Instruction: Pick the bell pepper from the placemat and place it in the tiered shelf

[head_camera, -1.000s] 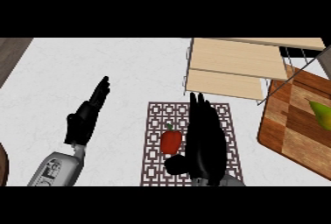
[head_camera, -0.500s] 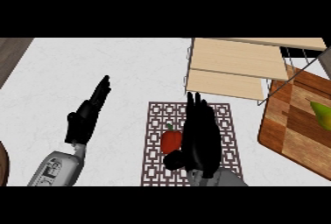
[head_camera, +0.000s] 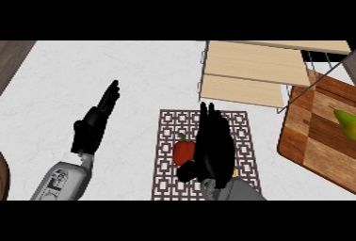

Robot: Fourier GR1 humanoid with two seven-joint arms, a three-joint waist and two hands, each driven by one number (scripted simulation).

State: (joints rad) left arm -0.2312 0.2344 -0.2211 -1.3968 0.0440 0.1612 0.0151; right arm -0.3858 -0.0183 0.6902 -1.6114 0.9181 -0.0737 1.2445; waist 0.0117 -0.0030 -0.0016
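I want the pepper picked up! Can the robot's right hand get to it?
Probably yes. The right hand is over the placemat, right next to the red pepper, with nothing between them. Its fingers are not curled round it yet.

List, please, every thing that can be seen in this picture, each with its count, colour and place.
red bell pepper: one, red with a green stem, on the placemat, just left of the right hand
patterned placemat: one, dark brown lattice, counter centre
wooden tiered shelf: one, pale wood with wire frame, upper right
wooden cutting board: one, brown, right edge
green pear: one, on the cutting board
white counter: one, marbled white
left hand: black, open, resting at left
right hand: black, fingers straight, over the placemat
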